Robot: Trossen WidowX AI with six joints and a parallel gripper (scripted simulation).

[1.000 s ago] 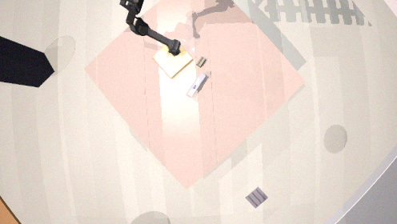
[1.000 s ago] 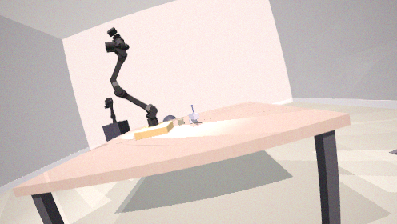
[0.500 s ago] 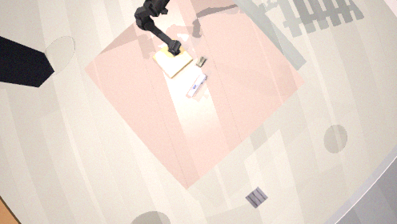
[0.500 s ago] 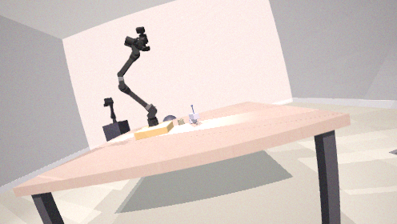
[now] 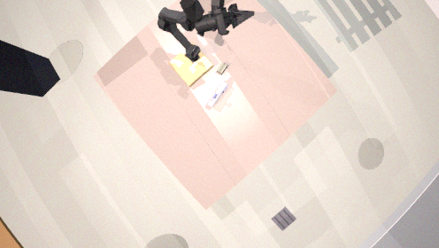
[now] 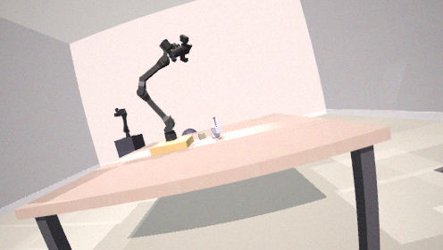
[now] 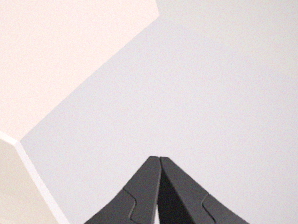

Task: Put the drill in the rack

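My gripper is shut with nothing between the fingers. It is raised high above the back of the pink table, far from every object, and the wrist view shows mostly wall. The white and lilac drill stands on the table with a thin bit pointing up. A small tan key block lies just behind it. A flat yellow rack lies by the arm's base.
A dark pedestal with a small stand on it is behind the table's left corner. The arm's base stands at the table's back edge. A pink wall rises behind the table.
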